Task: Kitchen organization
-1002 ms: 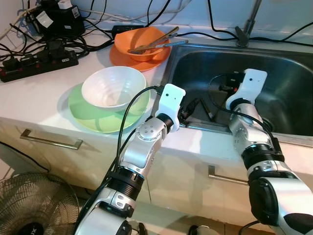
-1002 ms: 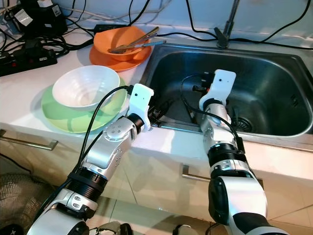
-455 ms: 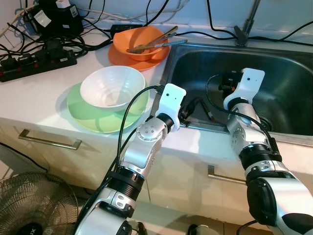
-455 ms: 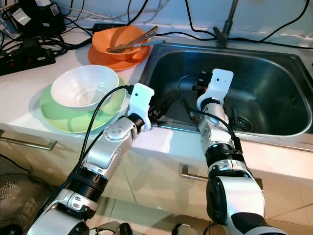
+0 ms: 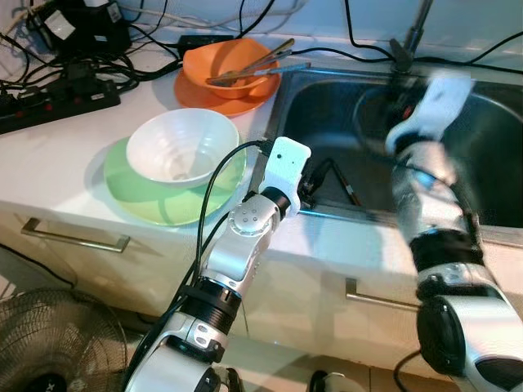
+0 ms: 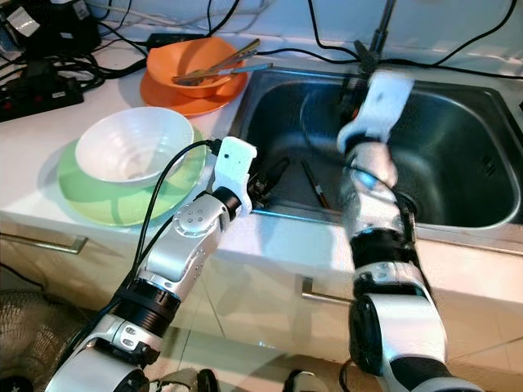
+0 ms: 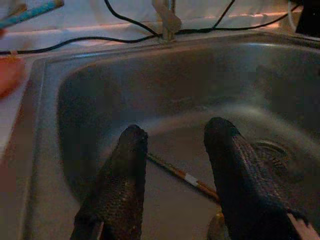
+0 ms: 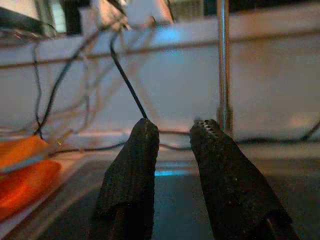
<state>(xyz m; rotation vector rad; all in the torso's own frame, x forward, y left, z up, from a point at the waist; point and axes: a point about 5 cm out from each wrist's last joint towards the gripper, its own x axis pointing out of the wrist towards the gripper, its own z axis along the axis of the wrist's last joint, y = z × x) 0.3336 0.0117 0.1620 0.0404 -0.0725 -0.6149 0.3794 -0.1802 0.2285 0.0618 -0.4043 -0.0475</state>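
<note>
Sink [image 6: 458,204] holds one spoon [image 7: 182,177]; both hands [image 7: 175,150] [image 8: 172,135] gape, empty.

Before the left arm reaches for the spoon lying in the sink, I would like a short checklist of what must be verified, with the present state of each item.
1. Left gripper fingers open: ok, a gap shows between them.
2. Left gripper empty: ok, nothing sits between the fingers.
3. Spoon with a thin brown handle visible on the floor of the steel sink: ok, it lies beyond the fingers.
4. Right gripper out of the way: cannot tell, that arm is blurred over the sink.
5. White bowl on the green plate away from the left arm: ok, both rest on the counter beside it.
</note>
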